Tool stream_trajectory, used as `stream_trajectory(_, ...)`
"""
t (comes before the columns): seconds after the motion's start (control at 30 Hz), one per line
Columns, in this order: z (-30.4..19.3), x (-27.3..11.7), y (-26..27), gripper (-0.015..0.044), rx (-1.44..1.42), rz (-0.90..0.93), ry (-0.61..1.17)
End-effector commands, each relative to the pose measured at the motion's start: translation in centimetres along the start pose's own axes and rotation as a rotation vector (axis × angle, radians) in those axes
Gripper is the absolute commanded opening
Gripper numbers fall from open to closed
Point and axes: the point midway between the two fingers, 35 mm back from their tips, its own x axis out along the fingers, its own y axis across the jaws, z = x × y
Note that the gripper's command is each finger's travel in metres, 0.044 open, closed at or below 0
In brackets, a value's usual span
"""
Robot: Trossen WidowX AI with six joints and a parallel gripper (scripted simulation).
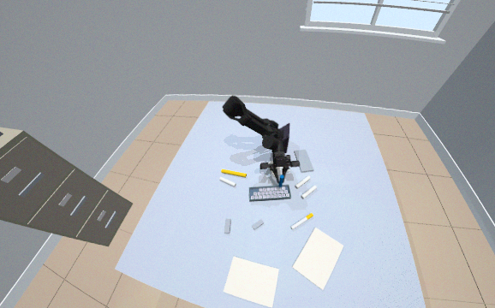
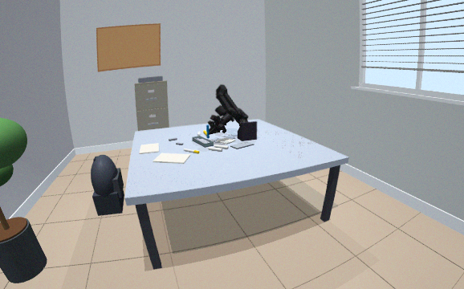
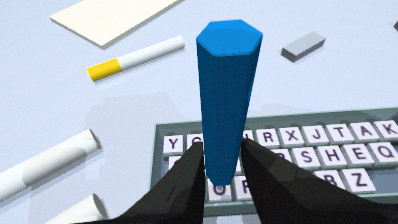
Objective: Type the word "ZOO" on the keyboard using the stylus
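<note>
My gripper (image 1: 281, 181) (image 2: 209, 132) (image 3: 221, 148) is shut on the blue stylus (image 1: 282, 178) (image 2: 207, 131) (image 3: 225, 95), which stands nearly upright between the fingers. The dark grey-green keyboard (image 1: 270, 199) (image 2: 212, 144) (image 3: 175, 128) lies in front of the arm with white lettered keys. In the wrist view the stylus's lower end shows just at the O key (image 3: 219, 193), near the keyboard's left edge. Whether its tip touches that key is hidden. The Z key (image 3: 358, 180) is further right in the same row. The fingers cover some keys between them.
White cylinders (image 1: 302, 182) (image 1: 309, 192) (image 3: 60, 158) lie beside the keyboard, with a yellow-ended white marker (image 1: 301, 222) (image 2: 192, 151) (image 3: 150, 53) beyond. A yellow cylinder (image 1: 234, 173) and another white one (image 1: 228, 181) lie on its other side. Grey blocks (image 1: 228, 226) (image 1: 258, 224) and cream sheets (image 1: 319, 258) (image 1: 252, 280) lie further out.
</note>
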Motion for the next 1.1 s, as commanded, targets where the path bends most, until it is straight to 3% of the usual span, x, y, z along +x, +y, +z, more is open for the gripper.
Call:
stream_trajectory(0.0, -0.2, 0.1, 0.1, 0.0081, -0.005, 0.003, 0.002)
stream_trajectory(1.07, 1.2, -0.5, 0.2, 0.0081, -0.003, 0.005, 0.003)
